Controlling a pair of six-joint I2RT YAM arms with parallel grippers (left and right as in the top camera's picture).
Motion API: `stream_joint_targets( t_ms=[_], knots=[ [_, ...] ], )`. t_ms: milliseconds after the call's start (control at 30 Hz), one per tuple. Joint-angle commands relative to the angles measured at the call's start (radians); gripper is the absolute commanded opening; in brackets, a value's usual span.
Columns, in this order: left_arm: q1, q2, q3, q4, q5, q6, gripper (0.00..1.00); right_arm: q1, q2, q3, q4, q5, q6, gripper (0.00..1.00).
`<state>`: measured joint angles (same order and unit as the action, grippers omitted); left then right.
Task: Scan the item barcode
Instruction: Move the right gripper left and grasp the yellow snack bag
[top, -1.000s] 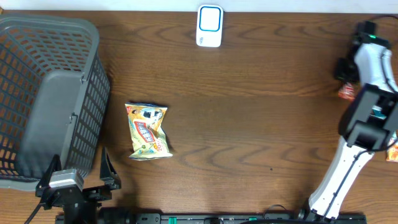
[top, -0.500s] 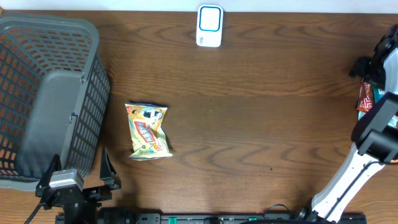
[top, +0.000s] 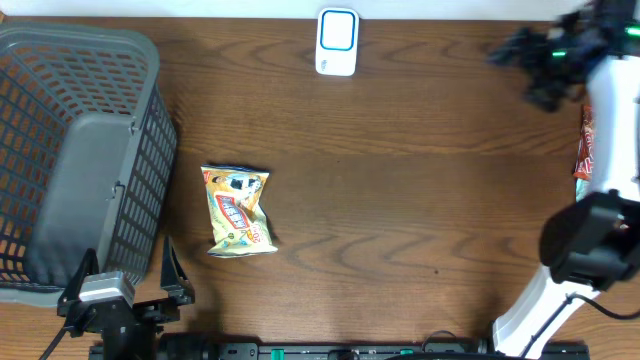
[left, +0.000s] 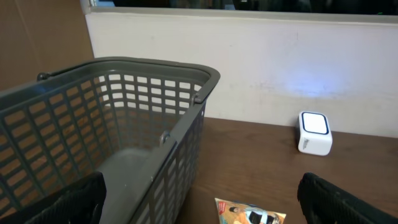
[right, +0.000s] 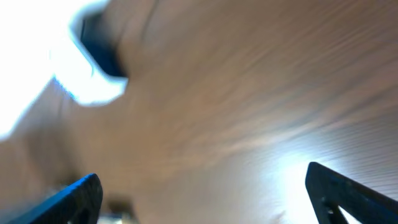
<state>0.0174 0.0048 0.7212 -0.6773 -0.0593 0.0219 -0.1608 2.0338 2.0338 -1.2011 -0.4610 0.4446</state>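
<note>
A: Where do we stand?
B: Our left claw (left: 199, 186) and right claw (right: 202, 180) both gape wide, empty. The snack bag (top: 238, 210) lies beside the basket (top: 140, 190), well apart from the scanner (top: 337, 42).
A: The danger?
B: We crumple the bag or present the wrong face, so nothing scans.

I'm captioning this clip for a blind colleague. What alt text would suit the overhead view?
A yellow snack packet lies on a brown wooden table, just right of a grey mesh basket. A white scanner sits at the far edge, and the right arm, motion-blurred, reaches over the far right corner beside a red packet.
</note>
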Motion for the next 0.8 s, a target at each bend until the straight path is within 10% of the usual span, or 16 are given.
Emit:
stream_joint_targets(
  t_ms=[0, 133, 767],
  knots=[
    [-0.004, -0.002, 0.002, 0.005, -0.013, -0.008, 0.98, 0.181, 0.018, -0.045, -0.023, -0.115, -0.07, 0.63],
    [-0.004, -0.002, 0.002, 0.005, -0.013, -0.008, 0.98, 0.383, 0.018, -0.08, -0.019, -0.113, -0.156, 0.01],
    [-0.004, -0.002, 0.002, 0.006, -0.013, -0.008, 0.98, 1.04, 0.022, -0.273, 0.39, 0.128, -0.229, 0.01]
  ],
)
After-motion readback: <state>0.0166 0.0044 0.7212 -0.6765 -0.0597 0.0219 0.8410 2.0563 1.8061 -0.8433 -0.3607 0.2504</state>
